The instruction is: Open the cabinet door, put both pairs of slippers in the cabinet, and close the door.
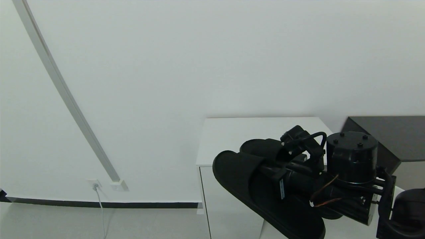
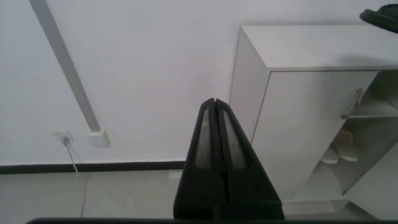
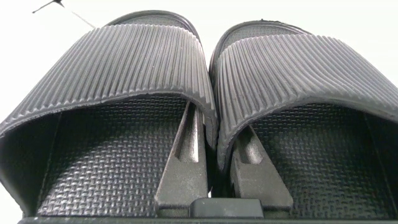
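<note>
jaws of the right gripper are pinching the black slippers by their touching inner walls above the cabinet top; left gripper is sitting closed, empty; likely risk: one slipper sliding free during lowering

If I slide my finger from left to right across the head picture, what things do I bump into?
First the wall socket, then the white cabinet, then the black slippers, then the dark tabletop.

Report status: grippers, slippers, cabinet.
Left gripper shut, empty. Right gripper shut on black slippers, up near the white cabinet top. Light slippers shelved inside; compartment open, nothing seen blocking.
</note>
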